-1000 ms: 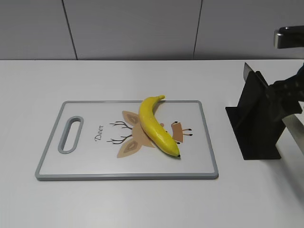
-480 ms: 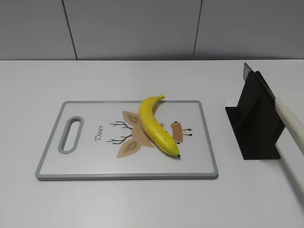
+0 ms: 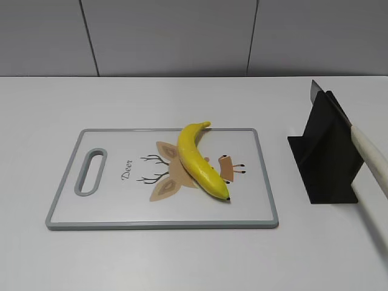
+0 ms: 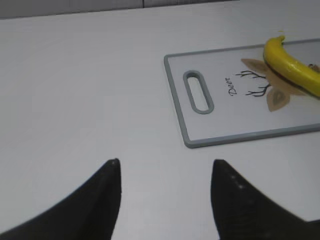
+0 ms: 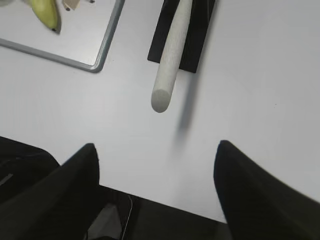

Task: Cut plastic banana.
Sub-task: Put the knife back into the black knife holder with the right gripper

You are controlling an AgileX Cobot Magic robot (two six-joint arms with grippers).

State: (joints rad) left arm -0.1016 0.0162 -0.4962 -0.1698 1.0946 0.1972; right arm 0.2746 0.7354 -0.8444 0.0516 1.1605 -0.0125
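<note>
The yellow plastic banana [image 3: 197, 159] lies whole on the white cutting board [image 3: 109, 206], stem toward the far edge; it also shows in the left wrist view [image 4: 292, 67] and the right wrist view [image 5: 46, 14]. A knife with a white handle [image 3: 371, 154] rests in a black stand [image 3: 324, 154]; the handle [image 5: 170, 60] points toward my right gripper. My left gripper [image 4: 165, 167] is open and empty over bare table, left of the board [image 4: 180, 100]. My right gripper [image 5: 157, 150] is open and empty near the table's front edge, short of the handle. Neither gripper shows in the exterior view.
The white table runs to a grey panelled wall [image 3: 182, 36] at the back. The table's front edge and a dark area below it [image 5: 165, 220] show in the right wrist view. The black stand [image 5: 195, 35] sits right of the board's corner [image 5: 97, 62].
One second ago my right arm was in the exterior view at the knife stand. It has since left that view. The knife remains in the stand; the banana and board have not moved.
</note>
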